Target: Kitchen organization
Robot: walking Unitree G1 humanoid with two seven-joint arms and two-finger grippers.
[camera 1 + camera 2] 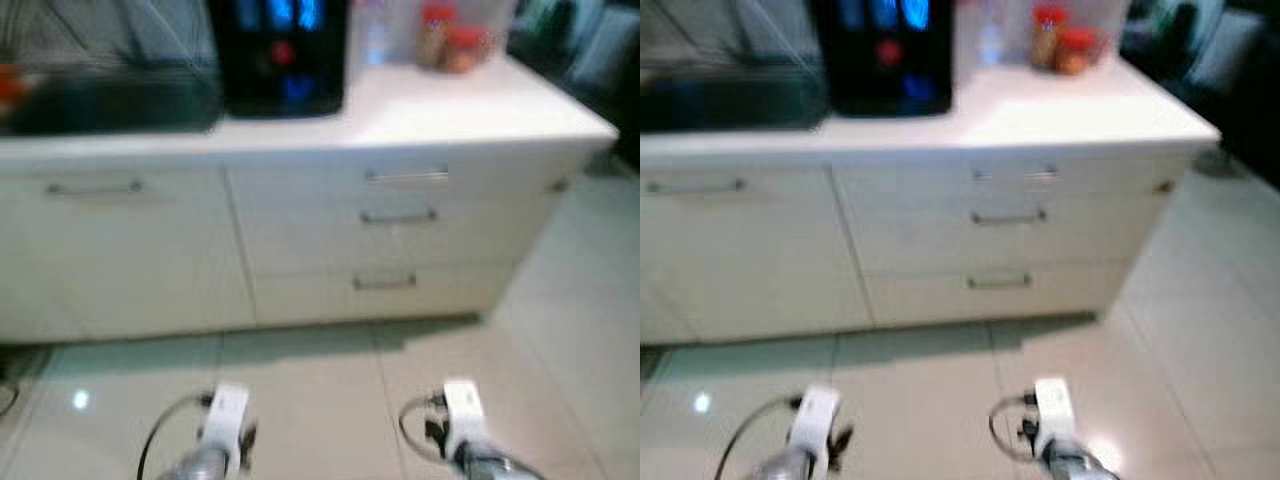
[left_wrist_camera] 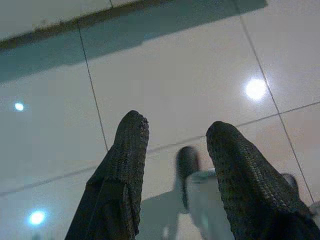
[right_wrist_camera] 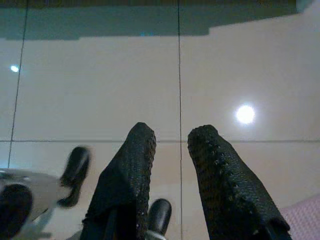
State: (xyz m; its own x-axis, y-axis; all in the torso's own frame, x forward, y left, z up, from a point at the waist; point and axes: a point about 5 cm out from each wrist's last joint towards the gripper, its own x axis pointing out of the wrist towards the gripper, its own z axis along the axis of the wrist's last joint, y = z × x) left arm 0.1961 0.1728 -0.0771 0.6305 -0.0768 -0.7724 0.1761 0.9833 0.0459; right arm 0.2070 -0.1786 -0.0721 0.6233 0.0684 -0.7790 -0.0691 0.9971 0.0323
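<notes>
Across the upper left of the frame I see the sink (image 1: 110, 100), then the black appliance (image 1: 280, 55), then two red-lidded jars (image 1: 452, 40) upper right on the white tabletop (image 1: 470, 110). Both arms hang low over the floor (image 1: 330, 400): left tool (image 2: 175, 137) spread, holding nothing; right tool (image 3: 172, 137) slightly apart, holding nothing. I judge this an approach; I'd walk closer squarely and let the blurred view settle before raising an arm.

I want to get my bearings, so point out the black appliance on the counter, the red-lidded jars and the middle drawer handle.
black appliance (image 1: 280, 70), left eye view, front face
red-lidded jars (image 1: 450, 40), left eye view, jar bodies
middle drawer handle (image 1: 398, 215), left eye view, middle of the bar
</notes>
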